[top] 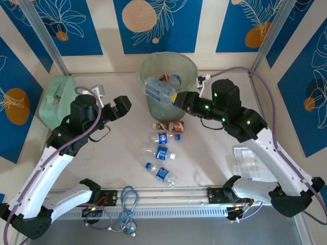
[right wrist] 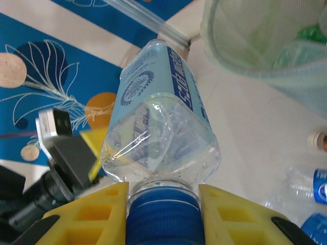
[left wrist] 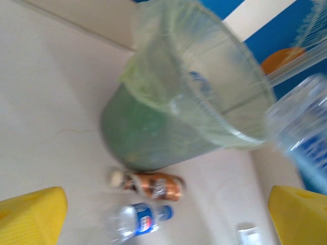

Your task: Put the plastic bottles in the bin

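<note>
The right gripper (right wrist: 162,196) is clenched on the blue cap (right wrist: 162,219) of a clear bottle (right wrist: 158,112), held over the bin (top: 190,64) rim, evidently for dropping. The left gripper (top: 121,105) is spread, empty.

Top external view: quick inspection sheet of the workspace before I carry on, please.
Surface: pale table, no spills seen.
Job's things: bin holds several bottles; brown bottle and three blue-labelled bottles lie loose before it.
Clutter: mint-green case, clear tray, blue cord by the rail.
Grippers: left gripper open, empty; right gripper shut on the cap of the clear bottle, at the bin.
Cables: purple cables run along both arms.
Surroundings: blue leaf-print panels, metal frame.
</note>
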`<state>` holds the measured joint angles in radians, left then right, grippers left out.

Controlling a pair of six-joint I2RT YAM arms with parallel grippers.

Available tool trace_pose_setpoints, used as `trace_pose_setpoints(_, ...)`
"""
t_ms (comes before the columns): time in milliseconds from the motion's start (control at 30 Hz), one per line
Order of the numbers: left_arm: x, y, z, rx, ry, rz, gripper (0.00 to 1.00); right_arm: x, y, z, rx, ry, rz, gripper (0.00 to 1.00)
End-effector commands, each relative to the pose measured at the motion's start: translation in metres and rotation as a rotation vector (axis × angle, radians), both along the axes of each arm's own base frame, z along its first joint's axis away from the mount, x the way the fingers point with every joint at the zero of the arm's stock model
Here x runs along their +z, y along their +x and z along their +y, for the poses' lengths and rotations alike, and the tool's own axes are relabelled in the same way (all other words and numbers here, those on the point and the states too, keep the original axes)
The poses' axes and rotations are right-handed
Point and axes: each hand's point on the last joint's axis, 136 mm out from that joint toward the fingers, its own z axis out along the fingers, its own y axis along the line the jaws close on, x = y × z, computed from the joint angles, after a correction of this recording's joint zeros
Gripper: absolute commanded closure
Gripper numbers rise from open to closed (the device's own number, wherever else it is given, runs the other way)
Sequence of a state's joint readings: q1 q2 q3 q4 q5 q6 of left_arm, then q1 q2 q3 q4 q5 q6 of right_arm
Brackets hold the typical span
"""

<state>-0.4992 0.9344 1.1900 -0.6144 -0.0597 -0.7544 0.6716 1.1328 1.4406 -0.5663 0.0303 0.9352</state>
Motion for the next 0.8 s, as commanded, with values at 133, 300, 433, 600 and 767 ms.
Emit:
trace_pose_setpoints(133,-0.04,-0.012,0.011,-0.043,0.166,0.083,0.05,-0.001,0.067,-0.012,-0.182,-0.155,-0.072,0.71)
trace_pose_setpoints(300,-0.049,-0.015,0.006,-0.074,0.165,0.109,0.07,0.003,0.105,-0.016,-0.247,-0.172,-0.074,0.72)
trace_pose_setpoints(433,-0.061,-0.015,-0.001,-0.104,0.149,0.135,0.09,-0.001,0.128,-0.015,-0.284,-0.21,-0.05,0.73)
trace_pose_setpoints(600,-0.072,-0.013,-0.011,-0.124,0.107,0.162,0.12,-0.014,0.147,-0.013,-0.32,-0.255,-0.009,0.73)
trace_pose_setpoints(767,-0.083,-0.013,-0.019,-0.147,0.073,0.194,0.14,-0.032,0.161,-0.015,-0.369,-0.308,0.035,0.74)
